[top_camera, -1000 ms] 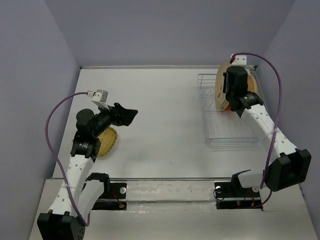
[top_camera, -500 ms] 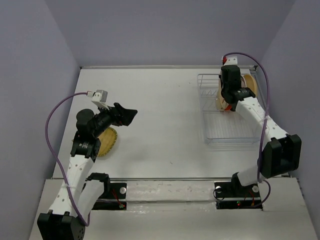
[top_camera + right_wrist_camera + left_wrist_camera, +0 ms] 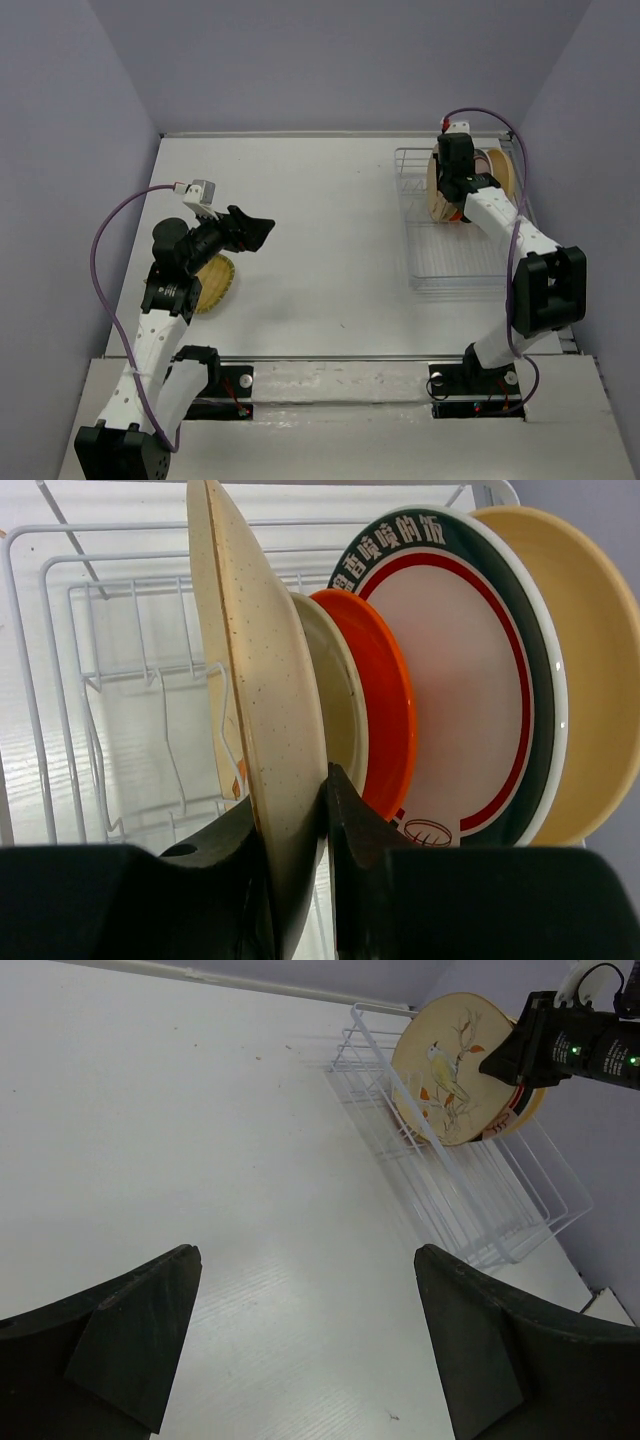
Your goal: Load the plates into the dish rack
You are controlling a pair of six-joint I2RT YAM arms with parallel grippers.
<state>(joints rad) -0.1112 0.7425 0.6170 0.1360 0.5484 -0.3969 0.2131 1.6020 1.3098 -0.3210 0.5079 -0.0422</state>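
Observation:
My right gripper [image 3: 292, 825] is shut on the rim of the cream patterned plate [image 3: 250, 680] and holds it upright, edge-on, inside the white wire dish rack [image 3: 60, 680]. Behind it stand the small tan plate [image 3: 345, 715], the orange-red plate [image 3: 388, 700], the white plate with green-and-red rim [image 3: 470, 680] and the large tan plate [image 3: 595, 660]. In the top view the gripper [image 3: 452, 182] is at the rack's [image 3: 460, 262] far end. The yellow ridged plate [image 3: 216, 283] lies on the table under my left arm. My left gripper [image 3: 256, 232] is open and empty.
The left wrist view shows the rack [image 3: 490, 1210] and the bird-painted plate [image 3: 448, 1070] far ahead, with bare table between my open fingers [image 3: 140, 1330]. The rack's near half holds no plates. Walls close the table on the left, back and right.
My right gripper has lowered the cream plate at the rack's far end, down among the dividers, close against the other plates. The left arm has not moved.

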